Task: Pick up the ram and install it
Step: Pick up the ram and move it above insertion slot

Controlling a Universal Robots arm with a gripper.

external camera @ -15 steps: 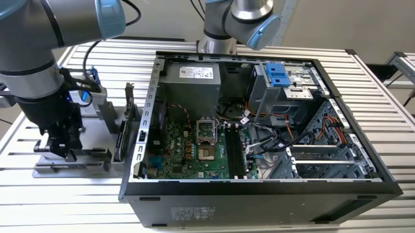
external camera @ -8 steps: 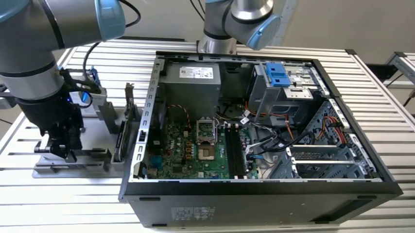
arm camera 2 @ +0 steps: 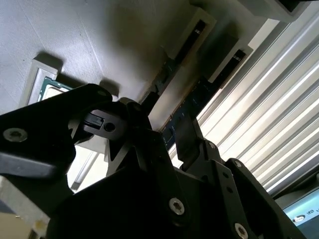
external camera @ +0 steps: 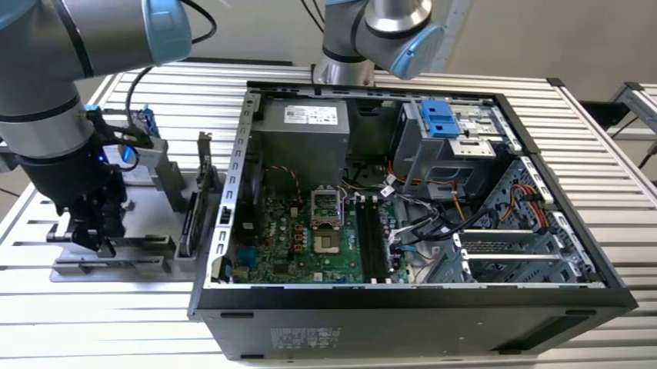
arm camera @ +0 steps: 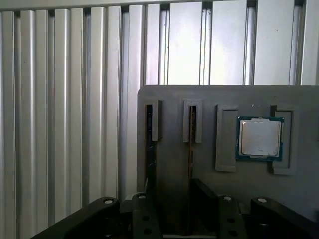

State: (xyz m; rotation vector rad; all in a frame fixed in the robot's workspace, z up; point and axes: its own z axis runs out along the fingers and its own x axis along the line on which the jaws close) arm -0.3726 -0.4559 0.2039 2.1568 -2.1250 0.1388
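Two ram sticks stand edge-on in slots of a grey holder plate (arm camera: 174,99). In both wrist views, one ram (arm camera: 191,144) (arm camera 2: 199,94) runs down between my fingers, close to one finger (arm camera: 204,199), with a gap to the other finger (arm camera: 147,214). The second ram (arm camera: 149,139) (arm camera 2: 174,59) stands parallel beside it. My gripper (arm camera: 175,189) (arm camera 2: 164,119) is open and low over the plate. In the exterior view the gripper (external camera: 98,234) hangs over that plate at the exterior view's left, beside the open computer case (external camera: 236,231). The black motherboard slots (external camera: 371,238) lie inside the case.
A processor chip (arm camera: 260,138) sits in a recess of the holder plate. Upright cards (external camera: 190,207) and a blue-framed drive (external camera: 144,138) stand between the gripper and the case. A second arm's base (external camera: 344,73) rises behind the case. The table (external camera: 575,123) is ribbed metal.
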